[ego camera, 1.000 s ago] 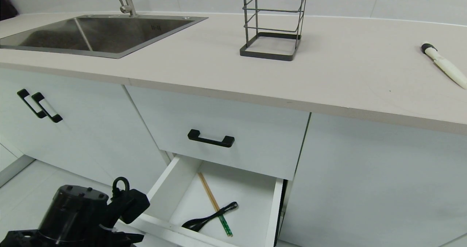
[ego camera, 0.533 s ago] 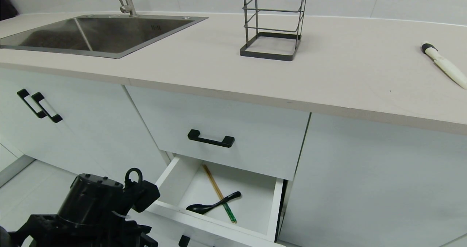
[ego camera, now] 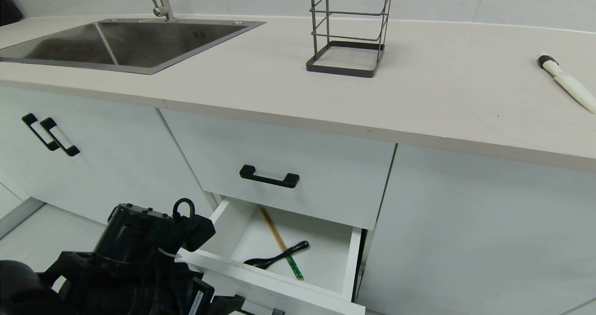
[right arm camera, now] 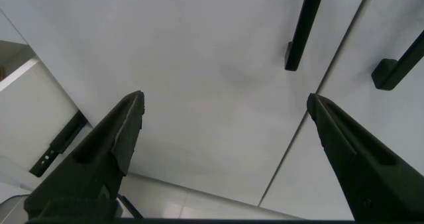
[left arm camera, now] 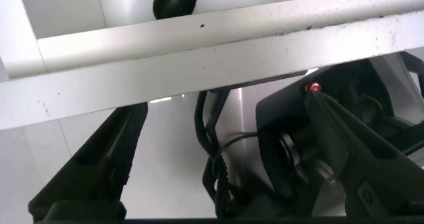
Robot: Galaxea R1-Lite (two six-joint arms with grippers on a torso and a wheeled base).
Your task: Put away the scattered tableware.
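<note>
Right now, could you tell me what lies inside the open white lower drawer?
In the white lower drawer, a black spoon crosses wooden, green-tipped chopsticks. Its rear is hidden under the closed white upper drawer front.

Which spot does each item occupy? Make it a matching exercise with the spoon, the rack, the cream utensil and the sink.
Items:
1. black spoon
2. wire rack
3. cream utensil
4. sink

Places:
a. countertop, far right
b. inside the open lower drawer
c. set into the countertop, left
d. countertop, middle, towards the back

Pairs: 1-b, 2-d, 3-a, 4-c
</note>
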